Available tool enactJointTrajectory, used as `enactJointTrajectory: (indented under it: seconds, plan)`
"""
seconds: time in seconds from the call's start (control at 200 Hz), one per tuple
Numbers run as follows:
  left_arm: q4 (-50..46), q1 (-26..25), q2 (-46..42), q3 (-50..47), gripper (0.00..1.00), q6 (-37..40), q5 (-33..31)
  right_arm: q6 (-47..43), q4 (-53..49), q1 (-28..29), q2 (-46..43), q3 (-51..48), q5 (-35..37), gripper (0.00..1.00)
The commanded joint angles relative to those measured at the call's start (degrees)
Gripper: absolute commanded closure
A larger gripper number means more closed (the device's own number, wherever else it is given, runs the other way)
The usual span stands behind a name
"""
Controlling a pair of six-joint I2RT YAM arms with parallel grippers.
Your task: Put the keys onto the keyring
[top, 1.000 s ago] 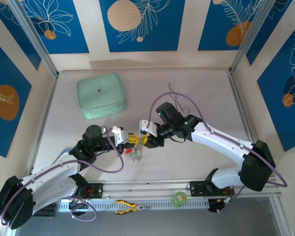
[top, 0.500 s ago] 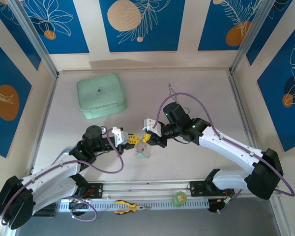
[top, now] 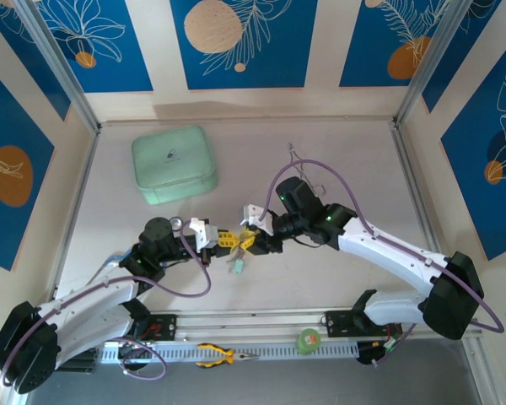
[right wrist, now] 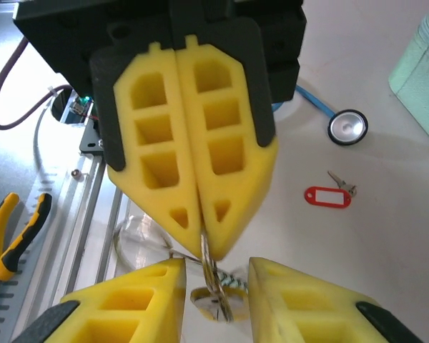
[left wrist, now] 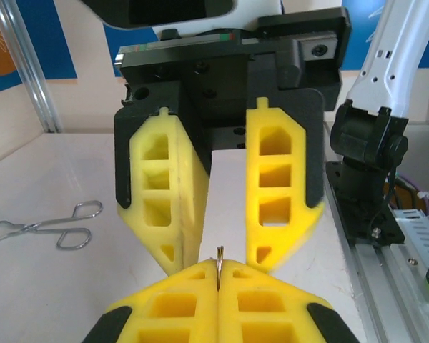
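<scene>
keyring: thin grey metal loop, edge-on and upright, pinched between the left gripper's fingers, frame centre.
hung keys: small blurred cluster dangling under the loop, lower centre.
red-tagged key: flat on the surface, right of centre, apart.

Bright yellow lattice jaws on black mounts, for left gripper and right gripper alike. White shells and black joints on the left arm and right arm; purple cables. Silver-grey keyring. Red tag on a small silver key; pale green tag. Mint-green case with a small dark logo. Pale grey-beige surface. Yellow-and-black handles on the pliers; green roll; silver tongs. Dark-rimmed disc with a pale centre, on a blue cord. Cream walls with deep blue panels, white line-drawn leaves, orange and tan circles.
</scene>
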Motion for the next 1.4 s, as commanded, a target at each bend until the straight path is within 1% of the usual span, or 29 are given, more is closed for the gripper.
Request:
enactJointTrajectory:
  seconds: [0.0, 0.105, 0.31, 0.475, 0.565, 0.785, 0.87, 0.98, 1.06, 1.205, 1.315, 1.395]
  plan:
    - [9.5, -0.1, 1.4, -1.2, 1.00, -5.3, 1.2, 2.2, 3.8, 1.3, 0.6, -1.3, -1.1, 0.70]
    - [10.9, 0.0, 2.5, -1.6, 1.00, -6.4, 1.3, 2.7, 5.0, 1.9, 0.6, -1.9, 0.1, 0.69]
    - [8.6, -0.1, 1.1, -1.6, 1.00, -4.9, 0.7, 1.4, 4.7, 0.3, -3.5, -6.3, 7.3, 0.63]
    - [8.4, -0.1, 0.9, -1.5, 1.00, -4.7, 0.7, 1.5, 5.5, 1.5, -3.2, -7.9, 8.3, 0.63]
    - [8.0, -0.1, 0.5, -1.4, 1.00, -4.4, 0.5, 1.8, 6.5, 2.1, -2.6, -7.7, 8.5, 0.64]
    - [7.6, -0.1, 0.3, -1.4, 1.00, -4.3, 0.2, 1.7, 8.1, 2.2, -2.8, -7.6, 8.5, 0.71]
    - [7.2, 0.0, 0.1, -1.4, 1.00, -4.0, -0.1, 1.2, 8.0, 2.3, -3.3, -7.8, 9.0, 0.79]
    - [4.9, 0.0, -0.6, -1.2, 1.00, -2.6, -1.2, -0.2, 6.3, 2.5, -4.7, -7.8, 11.6, 0.92]
    - [1.8, 0.0, -1.1, -0.5, 1.00, -0.9, -1.7, -1.3, 4.9, 2.5, -6.2, -7.4, 13.2, 0.96]
    - [-4.3, 0.0, -1.2, 1.3, 1.00, 1.8, -0.9, -3.3, 2.8, 3.0, -7.7, -5.5, 15.7, 1.00]
    - [-6.1, 0.0, -1.2, 1.9, 1.00, 2.4, -0.3, -5.2, 2.8, 4.5, -7.8, -4.1, 18.9, 1.00]
    - [-7.6, 0.0, -0.8, 2.5, 1.00, 3.1, -0.4, -5.7, 2.7, 5.2, -7.8, -3.2, 18.5, 1.00]
